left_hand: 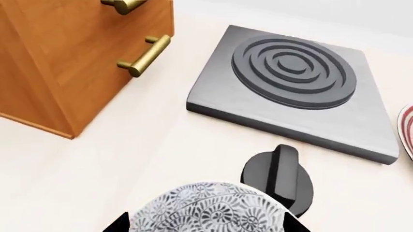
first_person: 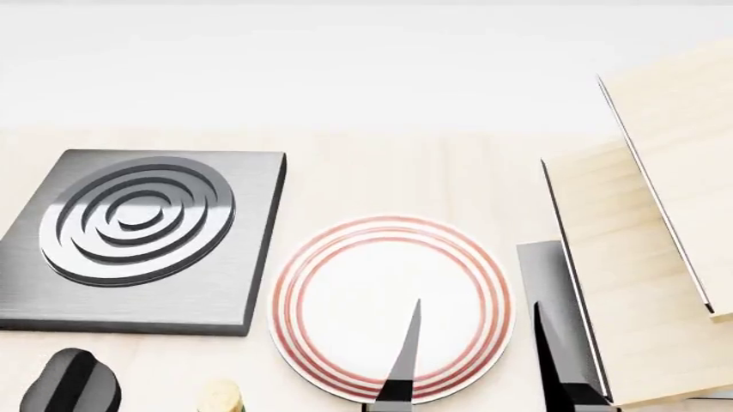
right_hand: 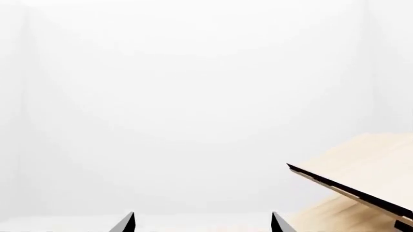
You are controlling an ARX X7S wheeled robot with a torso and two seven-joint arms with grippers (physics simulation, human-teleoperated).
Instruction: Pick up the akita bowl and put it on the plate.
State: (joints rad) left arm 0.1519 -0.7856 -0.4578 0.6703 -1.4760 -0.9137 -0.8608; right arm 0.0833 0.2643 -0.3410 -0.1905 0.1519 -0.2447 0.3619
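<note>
The akita bowl (left_hand: 206, 205), white with a dense grey-black floral pattern, fills the near edge of the left wrist view. My left gripper (left_hand: 206, 225) is open, with a black fingertip (left_hand: 120, 223) at each side of the bowl. Whether they touch it is unclear. The bowl is out of the head view. The plate (first_person: 300, 292), white with thin red rings, lies bare on the pale counter right of the burner; its rim (left_hand: 406, 130) shows in the left wrist view. My right gripper (right_hand: 202, 222) is open and empty, facing the white wall. A dark finger (first_person: 403, 369) reaches over the plate's near edge.
A grey square burner (first_person: 137, 232) (left_hand: 290, 82) with dark rings lies left of the plate. A black knob (left_hand: 277, 176) (first_person: 71, 382) stands between burner and bowl. A wooden cabinet (left_hand: 65, 58) with brass handles stands beyond the bowl. Pale wooden boards (first_person: 653, 257) (right_hand: 361, 179) lean at the right.
</note>
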